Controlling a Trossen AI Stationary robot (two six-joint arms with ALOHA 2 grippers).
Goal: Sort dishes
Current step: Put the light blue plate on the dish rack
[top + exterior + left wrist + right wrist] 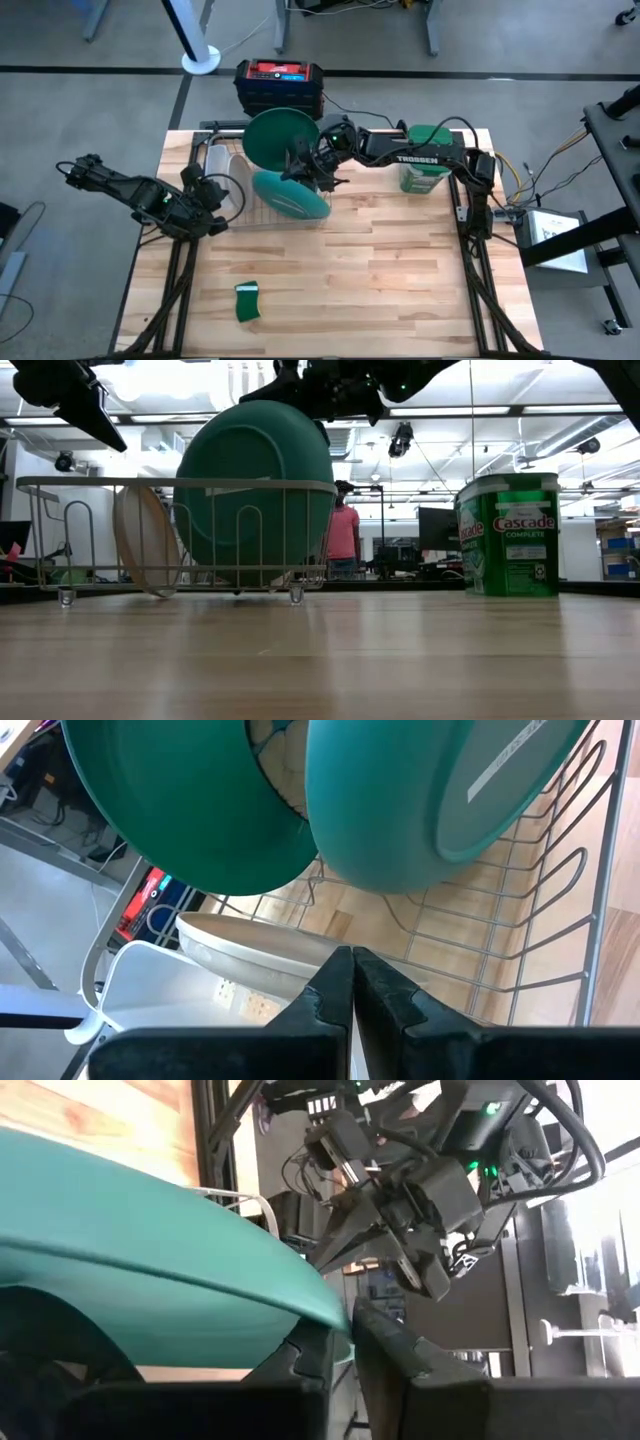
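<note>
A wire dish rack [225, 215] stands at the table's far left. A dark green plate [280, 135] tilts over the rack's far side. A teal plate [292, 197] leans in the rack in front of it. A whitish plate [145, 540] stands on edge in the rack's left slots. My right gripper [303, 166] sits between the two green plates and is shut on the teal one. My left gripper [351, 982] hovers shut at the rack's left side [208, 198], above the whitish plate [260, 945]. A grey-green patterned plate does not show. My right gripper pinches the teal plate's rim [328, 1312] between its two fingers, at the edge nearest the dark green plate. The fingers reach in from the table's right. The plate sits tilted. I cannot tell whether its lower rim rests on the rack.
A green Cascade canister [425, 160] stands at the table's far right, under my right arm. A small green sponge [247, 301] lies near the near edge. A red and black box [278, 85] sits beyond the far edge. A person [343, 532] stands in the room behind.
</note>
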